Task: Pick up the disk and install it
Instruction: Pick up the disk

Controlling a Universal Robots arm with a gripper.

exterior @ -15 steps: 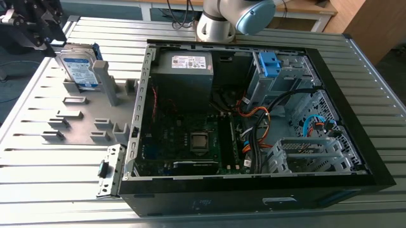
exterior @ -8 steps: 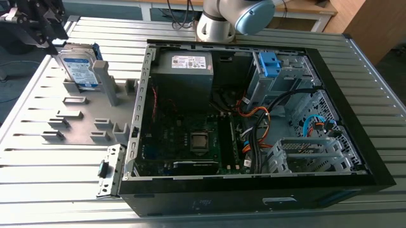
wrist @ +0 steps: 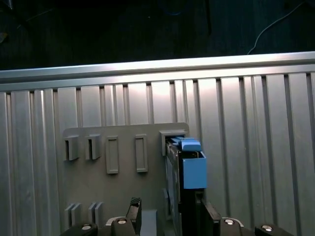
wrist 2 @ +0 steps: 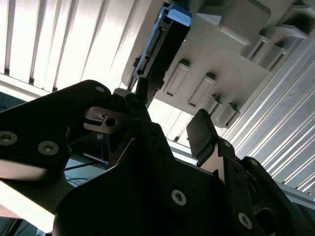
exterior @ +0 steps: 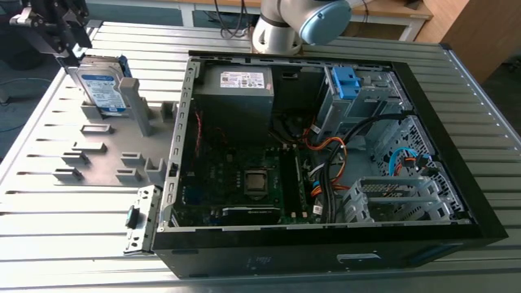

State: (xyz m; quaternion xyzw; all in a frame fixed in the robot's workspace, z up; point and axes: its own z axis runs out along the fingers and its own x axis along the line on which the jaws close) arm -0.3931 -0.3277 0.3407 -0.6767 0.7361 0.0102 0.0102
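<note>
Black fingers (wrist 2: 202,130) of the gripper (wrist 2: 171,101) stand partly open and clasp nothing, poised just above the far upper end of the disk (exterior: 102,85). That disk, with its blue bracket, stands upright on its edge in a slot of the grey holder plate (exterior: 106,149), at the far side of the exterior view's left. Around the plate lies the ribbed metal table (exterior: 57,210), and to the exterior view's right rests the open computer case (exterior: 285,253), with the arm's base (exterior: 281,30) beyond it.
</note>
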